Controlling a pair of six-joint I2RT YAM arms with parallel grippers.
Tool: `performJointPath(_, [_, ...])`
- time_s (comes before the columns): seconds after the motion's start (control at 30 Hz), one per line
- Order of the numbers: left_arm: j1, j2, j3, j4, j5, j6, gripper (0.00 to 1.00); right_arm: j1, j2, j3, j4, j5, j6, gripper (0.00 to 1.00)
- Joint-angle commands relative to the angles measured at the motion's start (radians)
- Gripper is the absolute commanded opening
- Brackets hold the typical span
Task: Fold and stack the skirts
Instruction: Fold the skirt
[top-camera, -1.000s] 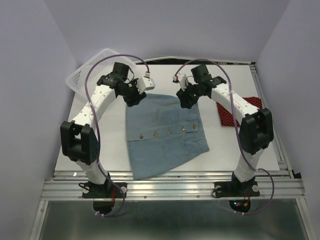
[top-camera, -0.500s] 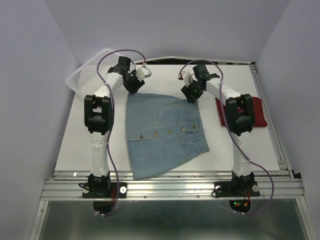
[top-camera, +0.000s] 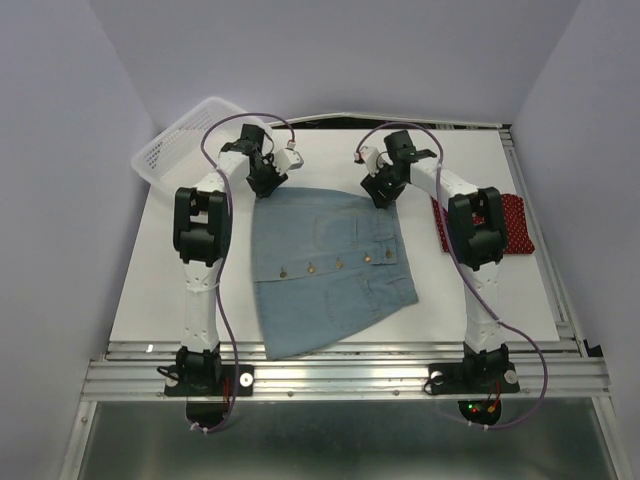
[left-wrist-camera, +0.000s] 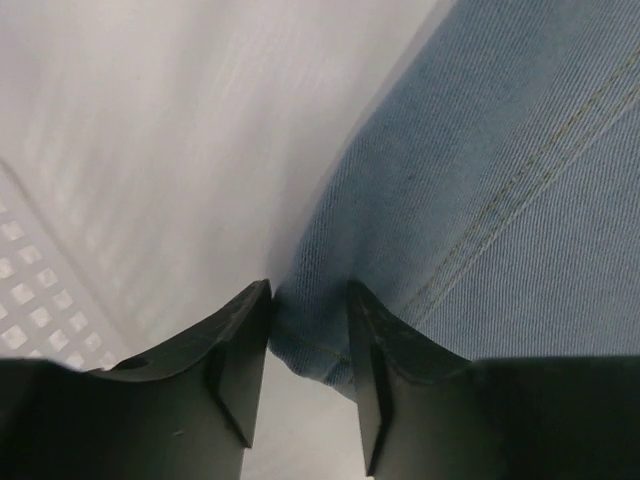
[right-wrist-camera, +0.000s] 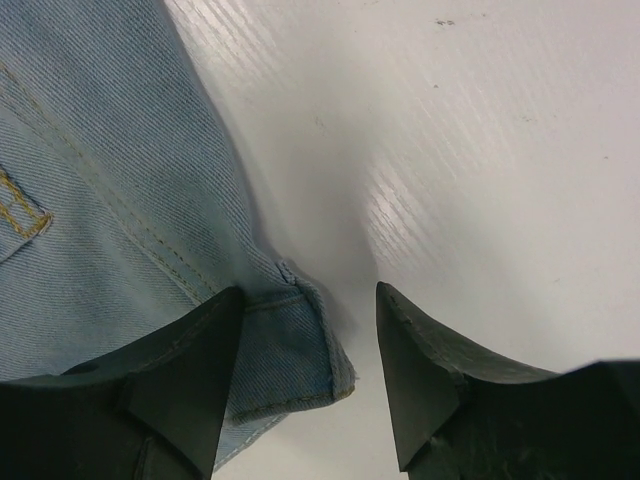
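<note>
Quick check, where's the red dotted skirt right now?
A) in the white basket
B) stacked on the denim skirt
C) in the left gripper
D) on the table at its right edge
D: the red dotted skirt lies on the table at its right edge, apart from the denim skirt spread out mid-table.

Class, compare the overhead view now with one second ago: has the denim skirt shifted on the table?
No. The denim skirt lies as before: its button row and near hem keep their places against the table's near edge.
</note>
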Motion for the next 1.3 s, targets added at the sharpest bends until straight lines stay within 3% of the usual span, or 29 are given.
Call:
performJointPath(0.0, [0.005, 0.027, 0.051, -0.049, -0.012, 0.041, 0.41, -0.013, 0.0, 0.0, -0.004, 0.023, -0.01, 0.64])
performJointPath(0.2, [0.005, 0.02, 0.044, -0.072, 0.032, 0.066, 0.14, -0.065, -0.03, 0.079, -0.007, -0.033, 0.077, 0.65])
performJointPath(0.3, [0.003, 0.006, 0.025, -0.063, 0.035, 0.069, 0.08, -0.086, 0.009, 0.162, -0.07, -0.095, 0.062, 0.65])
performJointPath(0.87, [0.003, 0.017, 0.082, -0.072, 0.022, 0.044, 0.06, -0.096, 0.13, 0.254, -0.326, -0.264, -0.047, 0.58])
performJointPath(1.07, [0.003, 0.008, 0.068, -0.067, 0.017, 0.046, 0.05, -0.106, 0.167, 0.31, -0.348, -0.27, -0.02, 0.43])
performJointPath(1.17, [0.003, 0.001, 0.062, -0.063, 0.017, 0.049, 0.02, -0.106, 0.176, 0.353, -0.372, -0.291, -0.029, 0.24])
performJointPath(1.2, [0.003, 0.0, 0.065, -0.06, 0.017, 0.046, 0.0, -0.106, 0.176, 0.365, -0.383, -0.296, -0.03, 0.07])
performJointPath(1.23, [0.003, 0.0, 0.068, -0.057, 0.016, 0.04, 0.0, -0.106, 0.17, 0.366, -0.384, -0.302, -0.027, 0.01])
performJointPath(1.27, [0.003, -0.003, 0.071, -0.055, 0.019, 0.035, 0.0, -0.106, 0.165, 0.368, -0.381, -0.299, -0.026, 0.01])
